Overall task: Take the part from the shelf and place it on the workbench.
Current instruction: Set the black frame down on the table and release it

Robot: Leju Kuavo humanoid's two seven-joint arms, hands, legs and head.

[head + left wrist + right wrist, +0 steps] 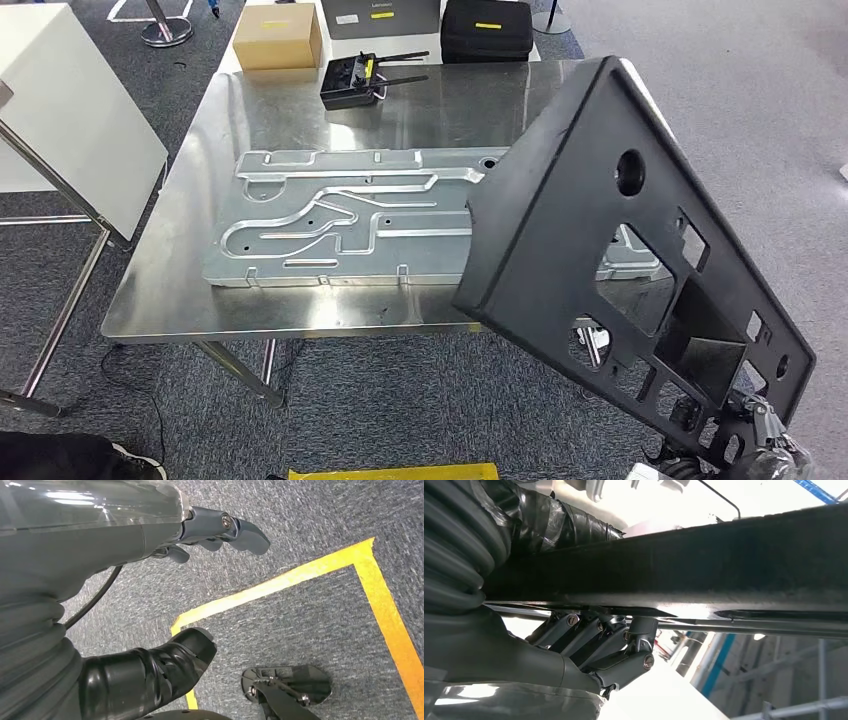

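A large black plastic part [600,240], a flat panel with cut-out holes, is held up tilted over the right end of the steel workbench [300,110]. My right hand [765,430] grips its lower corner at the bottom right of the head view. In the right wrist view the fingers [609,640] are curled against the edge of the black part [674,560], with the thumb on the other side. My left hand [200,585] hangs over the carpet, fingers and thumb apart, with nothing in it.
A flat silver metal plate [340,220] with raised channels lies across the bench's middle. A black controller [355,80], a cardboard box [278,40] and a black case [487,28] stand at the far edge. A white table [60,110] stands left. Yellow floor tape [300,575] lies below.
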